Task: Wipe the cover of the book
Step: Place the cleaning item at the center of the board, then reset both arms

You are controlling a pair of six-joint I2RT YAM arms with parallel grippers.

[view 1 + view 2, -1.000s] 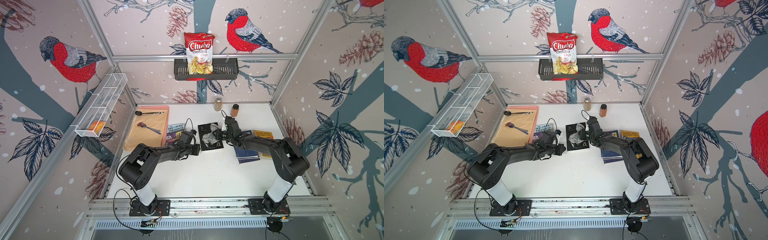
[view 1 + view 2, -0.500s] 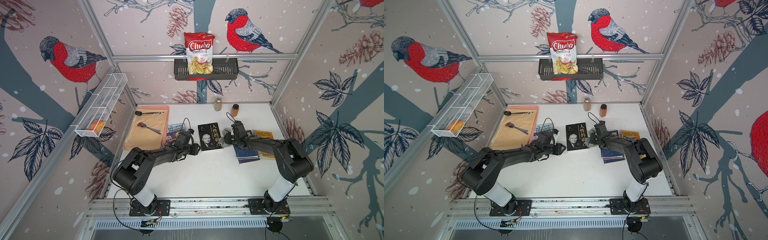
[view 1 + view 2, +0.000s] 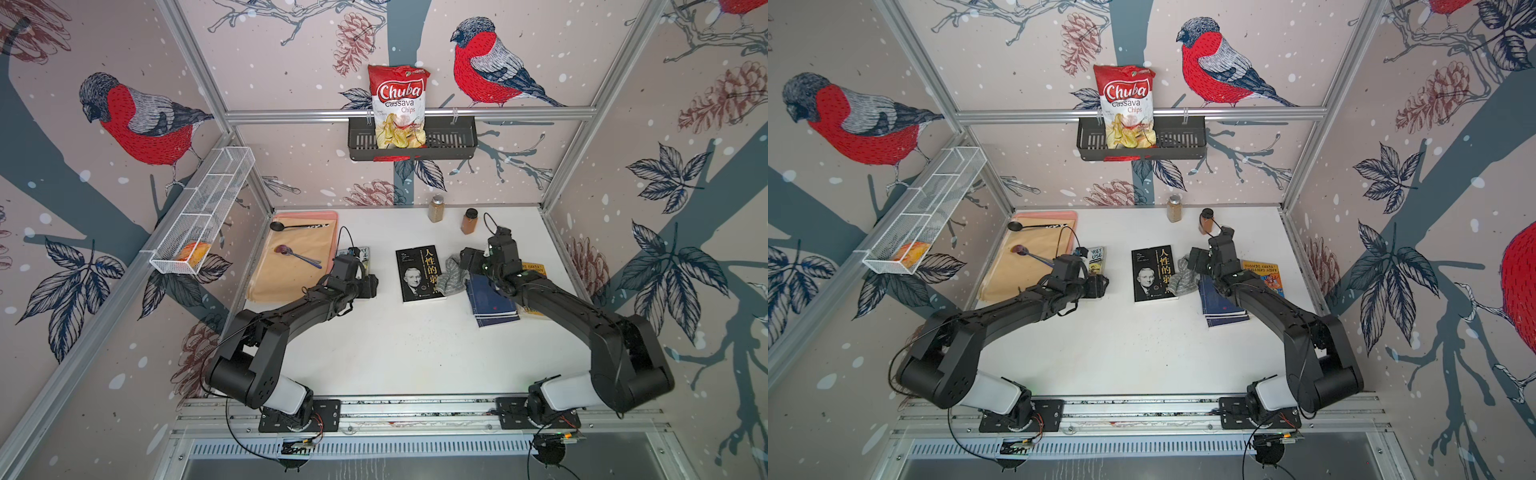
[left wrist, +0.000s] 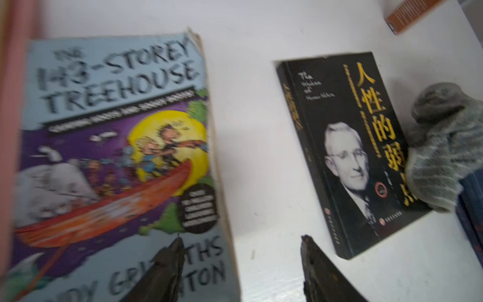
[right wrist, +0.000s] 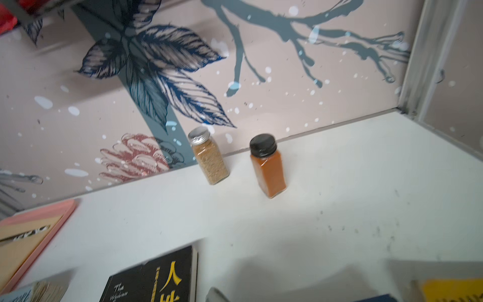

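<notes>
Release seems the step in hand; your next move, I judge, is regrasping the cloth for another pass, or withdrawing. Both arms stretch low from the near rail over the bench [image 3: 415, 353]. Your left gripper [image 4: 240, 239] hovers beside the black paperback [image 3: 419, 272], which lies flat mid-bench, fingers [image 4: 170, 261] spread and empty. The grey striped cloth [image 3: 452, 277] slumps on the paperback's edge. Your right gripper [image 3: 466, 261] sits beside it; whether its fingers are spread I cannot tell.
</notes>
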